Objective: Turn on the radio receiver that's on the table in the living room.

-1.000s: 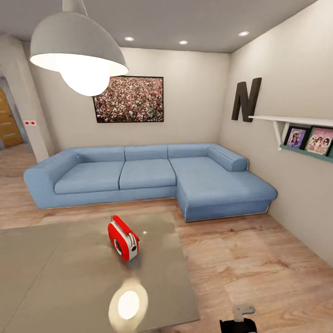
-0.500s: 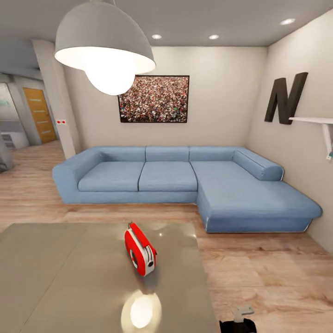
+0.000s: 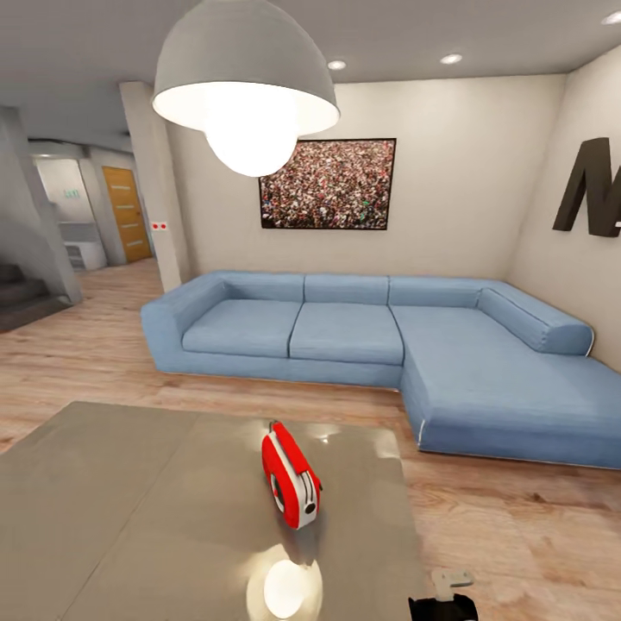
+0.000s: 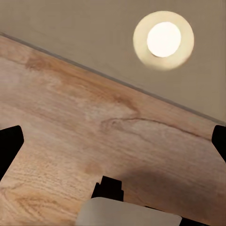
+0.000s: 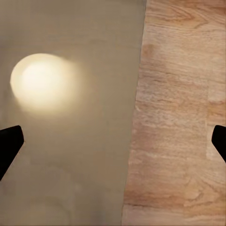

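Your left gripper (image 4: 113,141) has its two dark fingertips (image 4: 9,146) far apart at opposite edges of the left wrist view, so it is spread wide with nothing between them; under it lies wood plank floor (image 4: 70,122), and beyond that the edge of the table (image 4: 84,33) with a round lamp glare on its glossy top. Your right gripper (image 5: 113,146) is likewise wide open and holding nothing, its fingertips (image 5: 9,143) at the two sides of the right wrist view; it hangs over the table's edge, with the grey-beige top (image 5: 70,155) on one side and the floor (image 5: 179,117) on the other. In the head view a dark piece of the robot (image 3: 442,601) shows at the lower edge, over the floor just off the table's right side. The radio receiver (image 3: 291,473) stands upright on the table (image 3: 129,509), near its far right part, red with a white-trimmed face and dark dial turned toward the left. Beyond the table, across a strip of floor, sits the blue L-shaped sofa (image 3: 371,332) against the beige wall, with the crowd picture (image 3: 328,184) above it. A dark letter (image 3: 591,190) hangs on the right wall, cut off by the frame. A large pendant lamp (image 3: 246,86) hangs near the camera, and a hallway with a wooden door (image 3: 125,214) opens at the left.
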`<state>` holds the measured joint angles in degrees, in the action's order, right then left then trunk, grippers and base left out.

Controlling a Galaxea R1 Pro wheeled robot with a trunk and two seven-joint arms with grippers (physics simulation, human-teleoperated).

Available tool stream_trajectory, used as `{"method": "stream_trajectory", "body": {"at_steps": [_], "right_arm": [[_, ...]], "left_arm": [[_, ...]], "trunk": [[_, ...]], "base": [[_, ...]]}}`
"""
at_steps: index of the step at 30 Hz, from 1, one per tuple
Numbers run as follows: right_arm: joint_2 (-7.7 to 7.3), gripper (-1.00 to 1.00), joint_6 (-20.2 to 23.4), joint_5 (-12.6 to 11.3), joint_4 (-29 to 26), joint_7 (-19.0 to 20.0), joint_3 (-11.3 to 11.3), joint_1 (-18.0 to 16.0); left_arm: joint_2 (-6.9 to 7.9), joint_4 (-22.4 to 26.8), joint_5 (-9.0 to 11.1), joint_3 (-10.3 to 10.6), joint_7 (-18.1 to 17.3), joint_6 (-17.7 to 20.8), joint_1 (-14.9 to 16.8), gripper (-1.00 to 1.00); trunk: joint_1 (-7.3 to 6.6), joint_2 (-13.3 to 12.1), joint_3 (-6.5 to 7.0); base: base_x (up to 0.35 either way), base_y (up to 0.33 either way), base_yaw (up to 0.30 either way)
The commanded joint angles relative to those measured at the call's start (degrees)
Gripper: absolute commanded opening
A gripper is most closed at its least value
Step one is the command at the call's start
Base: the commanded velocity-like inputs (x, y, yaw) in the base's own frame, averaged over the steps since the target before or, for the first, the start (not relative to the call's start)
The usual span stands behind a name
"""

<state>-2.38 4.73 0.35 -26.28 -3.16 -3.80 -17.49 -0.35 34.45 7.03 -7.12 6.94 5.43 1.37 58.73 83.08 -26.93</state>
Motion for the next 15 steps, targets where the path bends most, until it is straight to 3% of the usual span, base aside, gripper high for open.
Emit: {"method": "stream_trajectory", "body": {"at_steps": [1, 15], "right_arm": [[0.00, 1.00, 0.0, 0.0, 0.0, 0.0, 0.0, 0.0], [0.09, 1.00, -0.5, 0.3, 0.0, -0.3, -0.1, 0.0]], "left_arm": [[0.00, 0.0, 0.0, 0.0, 0.0, 0.0, 0.0, 1.00], [-0.04, 0.0, 0.1, 0.1, 0.0, -0.2, 0.0, 1.00]], "trunk": [[0.00, 0.0, 0.00], [0.00, 0.0, 0.00]], "base": [[0.002, 0.000, 0.058], [0.000, 0.000, 0.008]]}}
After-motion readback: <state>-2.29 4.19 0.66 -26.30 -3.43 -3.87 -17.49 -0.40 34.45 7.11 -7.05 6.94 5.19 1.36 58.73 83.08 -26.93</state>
